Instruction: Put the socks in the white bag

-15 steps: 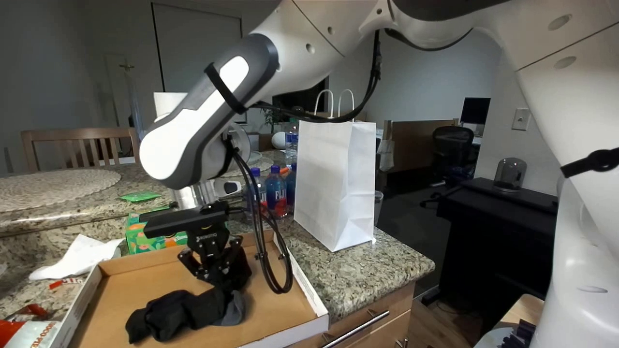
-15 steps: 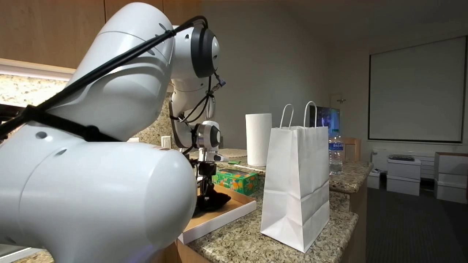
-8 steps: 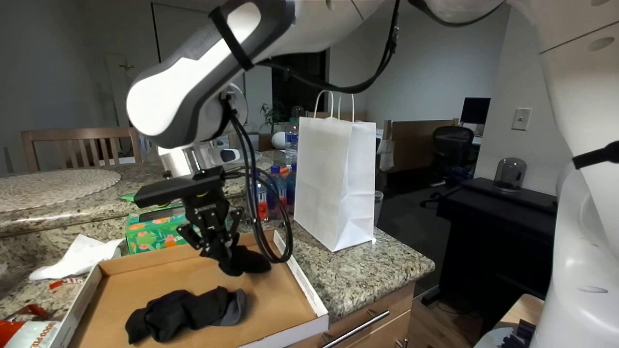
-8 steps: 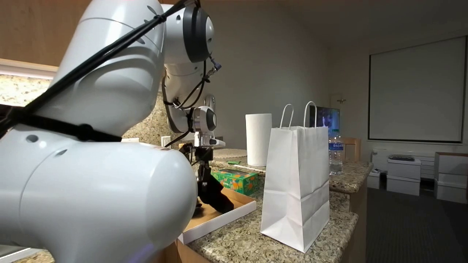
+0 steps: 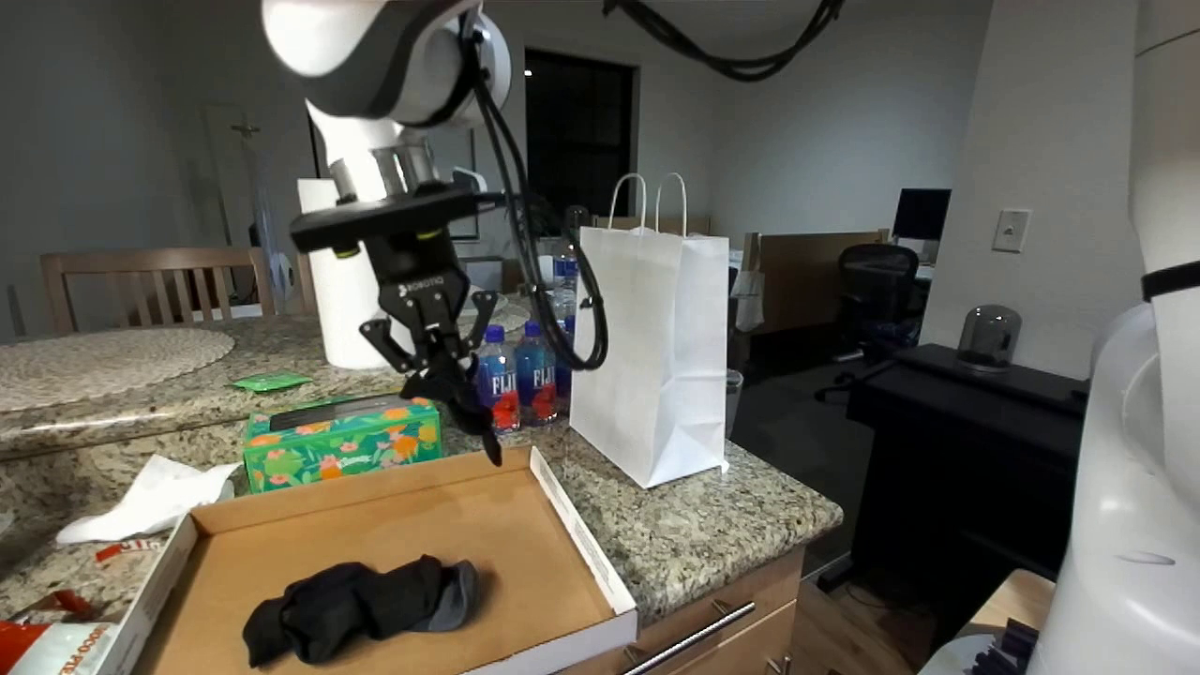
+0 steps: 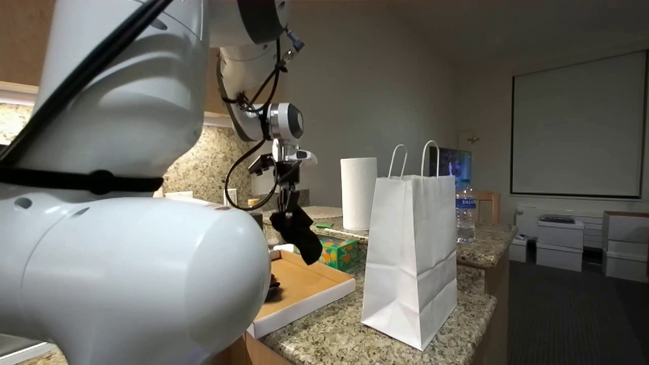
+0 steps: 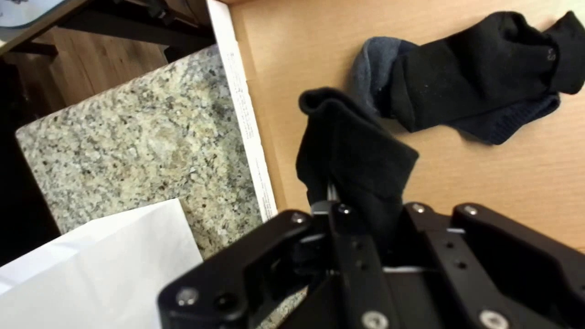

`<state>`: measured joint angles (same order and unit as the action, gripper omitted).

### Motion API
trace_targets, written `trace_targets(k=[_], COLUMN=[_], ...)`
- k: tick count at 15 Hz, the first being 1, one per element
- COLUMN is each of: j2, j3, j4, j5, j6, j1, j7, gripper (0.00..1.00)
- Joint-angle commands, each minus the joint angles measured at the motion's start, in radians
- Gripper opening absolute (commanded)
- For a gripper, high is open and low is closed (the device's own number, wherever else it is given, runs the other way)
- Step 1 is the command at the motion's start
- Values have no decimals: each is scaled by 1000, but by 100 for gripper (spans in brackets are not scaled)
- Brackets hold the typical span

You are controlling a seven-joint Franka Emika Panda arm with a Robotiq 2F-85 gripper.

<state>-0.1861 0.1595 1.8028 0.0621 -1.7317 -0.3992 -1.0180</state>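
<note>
My gripper (image 5: 441, 364) is shut on a black sock (image 5: 466, 408), whose loose end hangs down at a slant. In the wrist view this held sock (image 7: 356, 151) rises from between the fingers and covers the fingertips. The hold is clear of the tray in both exterior views. More black socks (image 5: 347, 609), one with a grey-blue end, lie bunched in the cardboard tray (image 5: 534, 562); the wrist view shows these socks (image 7: 466, 73) too. The white bag (image 5: 647, 356) stands upright on the counter beside the tray, handles up. Its inside is hidden.
A green flowered tissue box (image 5: 347, 441), blue-capped bottles (image 5: 536, 375) and a paper towel roll (image 6: 359, 193) stand behind the tray. A white napkin (image 5: 155, 497) and a red-and-white packet (image 5: 56, 647) lie beside it. The counter's edge (image 5: 825, 516) runs close to the bag.
My gripper has risen from the tray, lifting the black sock off its floor and above the tray. The remaining socks and the white bag have stayed in place.
</note>
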Motion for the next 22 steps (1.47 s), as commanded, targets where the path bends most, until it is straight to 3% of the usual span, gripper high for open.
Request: trace_targets(k=[1, 6, 11, 12, 19, 22], j2=[98, 177, 189, 191, 182, 176], j3=[22, -11, -58, -44, -38, -60], j4=[-54, -209, -303, -293, -303, -382], j5=[-19, 12, -30, -5, -6, -27], j6=[176, 396, 370, 387, 388, 401], j1=[69, 161, 250, 242, 247, 269], j7=[209, 463, 701, 632, 640, 614], gripper=[9, 9, 8, 7, 8, 8])
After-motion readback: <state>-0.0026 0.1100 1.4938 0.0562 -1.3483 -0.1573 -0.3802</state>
